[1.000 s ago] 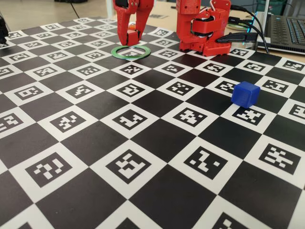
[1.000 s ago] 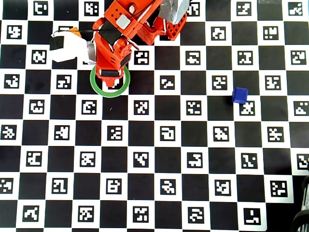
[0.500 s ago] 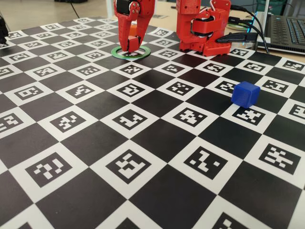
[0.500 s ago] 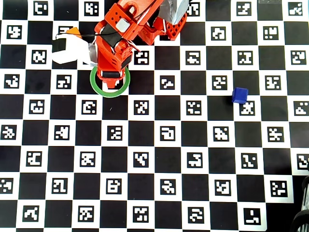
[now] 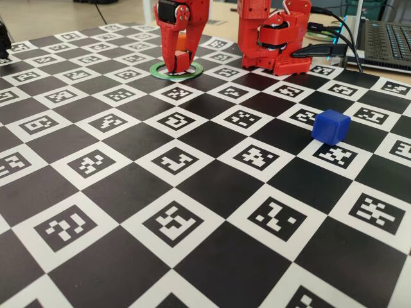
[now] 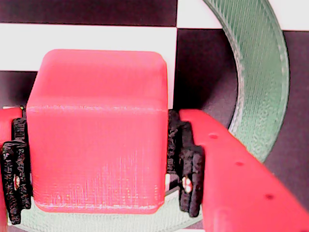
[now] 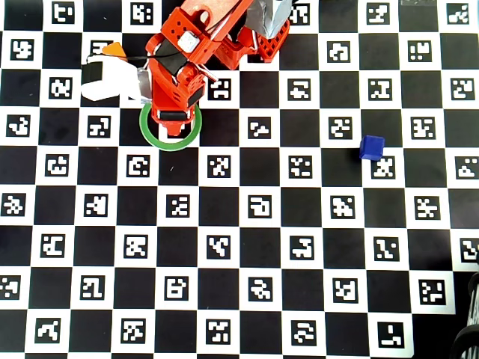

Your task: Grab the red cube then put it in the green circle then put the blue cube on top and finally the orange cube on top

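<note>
My gripper (image 5: 178,66) is shut on the red cube (image 5: 182,60) and holds it low inside the green circle (image 5: 158,69) at the far side of the board. In the wrist view the red cube (image 6: 96,130) fills the space between the black pads (image 6: 186,159), and the green circle (image 6: 263,87) curves round it on the right and below. From overhead the arm covers the cube, and only the green circle (image 7: 171,146) shows round the gripper (image 7: 173,123). The blue cube (image 5: 331,126) sits apart at the right (image 7: 371,146). The orange cube (image 7: 114,50) lies behind the ring.
The red robot base (image 5: 273,38) stands just right of the ring, with cables and a laptop (image 5: 385,38) beyond the board's far right edge. The white wrist camera (image 7: 105,78) juts out left of the arm. The checkered tag board (image 5: 192,192) stretches toward the viewer.
The gripper has come down with the red cube, from just above the ring into its centre. The blue cube has stayed put.
</note>
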